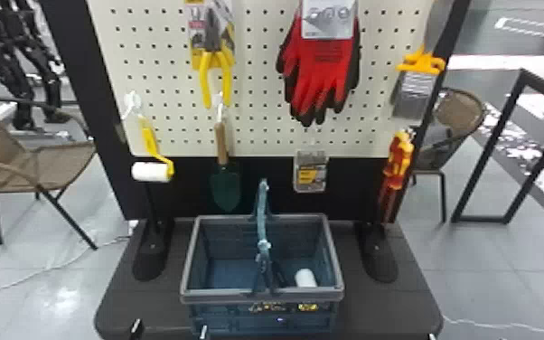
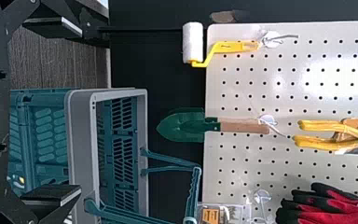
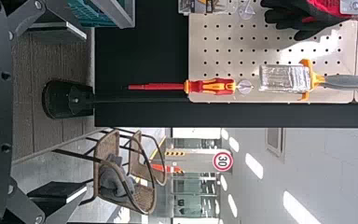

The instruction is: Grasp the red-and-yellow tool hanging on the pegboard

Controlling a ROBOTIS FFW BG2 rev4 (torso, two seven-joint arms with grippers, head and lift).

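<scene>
The red-and-yellow tool (image 1: 395, 167) is a screwdriver hanging by its handle at the lower right edge of the cream pegboard (image 1: 262, 122), shaft pointing down over the black panel. In the right wrist view the screwdriver (image 3: 200, 87) hangs far ahead of my right gripper (image 3: 74, 112), which is open with nothing between its fingers (image 3: 58, 192). My left gripper (image 2: 74, 111) is also open and empty, facing the basket (image 2: 77, 140) and the left half of the pegboard (image 2: 242, 158).
A grey-rimmed teal basket (image 1: 336, 266) holding a white roll (image 1: 305, 277) stands on the black table (image 1: 384, 307) below the board. Paint roller (image 1: 151, 172), green trowel (image 1: 225, 185), yellow pliers (image 1: 214, 68), red gloves (image 1: 318, 68), a brush (image 1: 415, 86) and a packet (image 1: 310, 171) hang nearby. A black stand foot (image 1: 377, 257) sits under the screwdriver.
</scene>
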